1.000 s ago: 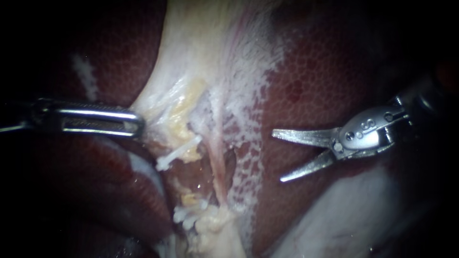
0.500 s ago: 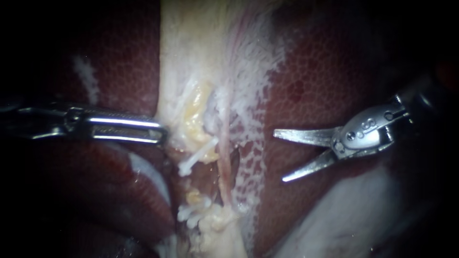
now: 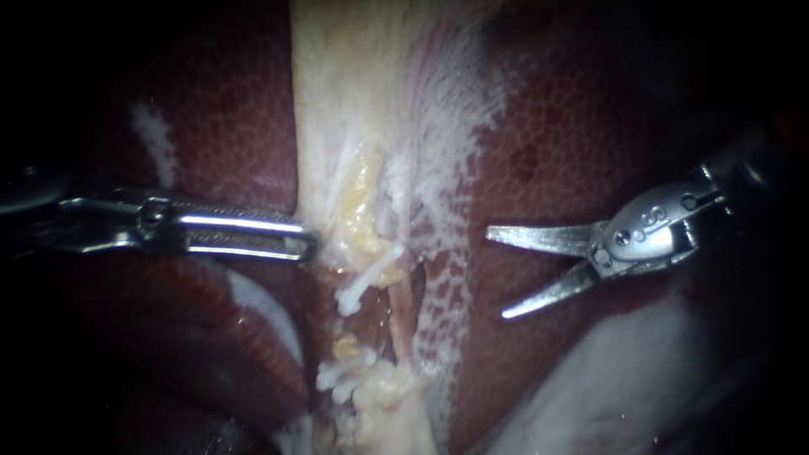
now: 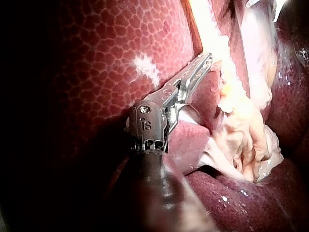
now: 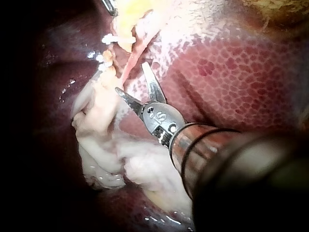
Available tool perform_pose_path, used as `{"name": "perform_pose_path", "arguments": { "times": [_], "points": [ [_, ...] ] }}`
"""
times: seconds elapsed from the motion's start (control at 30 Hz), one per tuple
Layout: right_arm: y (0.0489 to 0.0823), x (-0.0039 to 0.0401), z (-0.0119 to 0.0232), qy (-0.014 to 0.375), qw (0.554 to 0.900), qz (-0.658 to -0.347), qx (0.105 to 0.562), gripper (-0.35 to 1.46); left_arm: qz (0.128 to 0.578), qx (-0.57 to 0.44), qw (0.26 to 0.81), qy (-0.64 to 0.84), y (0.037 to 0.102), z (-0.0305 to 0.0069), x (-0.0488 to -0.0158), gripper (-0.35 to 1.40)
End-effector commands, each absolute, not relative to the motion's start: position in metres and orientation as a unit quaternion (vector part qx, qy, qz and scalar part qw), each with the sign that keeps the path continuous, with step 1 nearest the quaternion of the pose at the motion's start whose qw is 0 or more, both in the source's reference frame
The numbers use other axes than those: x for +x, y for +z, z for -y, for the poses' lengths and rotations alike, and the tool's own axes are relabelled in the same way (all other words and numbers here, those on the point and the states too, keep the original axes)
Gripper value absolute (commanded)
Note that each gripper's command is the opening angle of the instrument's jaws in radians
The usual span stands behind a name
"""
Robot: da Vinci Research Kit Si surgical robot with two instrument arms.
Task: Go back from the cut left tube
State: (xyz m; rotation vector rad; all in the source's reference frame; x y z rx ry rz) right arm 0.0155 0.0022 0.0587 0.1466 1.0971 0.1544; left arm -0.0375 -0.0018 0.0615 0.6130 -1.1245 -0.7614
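The liver (image 3: 590, 135) fills the scene, and a band of pale tissue (image 3: 354, 101) runs down its middle. My left instrument (image 3: 308, 244) lies across the liver's left part, its jaws clamped on that band's left edge. My right instrument (image 3: 497, 274) hangs over bare liver right of the band, its two blades spread with nothing between them.

The cut left tube (image 3: 344, 345) lies at the band's lower left, parted. A white clip (image 3: 368, 276) marks its upper stump and more clips (image 3: 341, 377) the lower one. Just beside it the pink right tube (image 3: 403, 295) runs whole.

The blades stand well apart from the cut, so I judge the retreat mostly done. What seems left is drawing them a little farther off.
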Motion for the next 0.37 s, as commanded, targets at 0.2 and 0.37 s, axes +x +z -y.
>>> {"name": "perform_pose_path", "arguments": {
  "times": [0.2,0.37],
  "points": [
    [0.0587,0.0154,-0.0022,0.073,0.848,-0.520,0.070,1.43,0.512,0.279,0.735,-0.346,0.0614,0.0018,-0.0374,-0.35],
    [0.0587,0.0154,-0.0022,0.073,0.848,-0.520,0.070,1.43,0.511,0.279,0.735,-0.347,0.0614,0.0019,-0.0375,-0.35]
  ]
}}
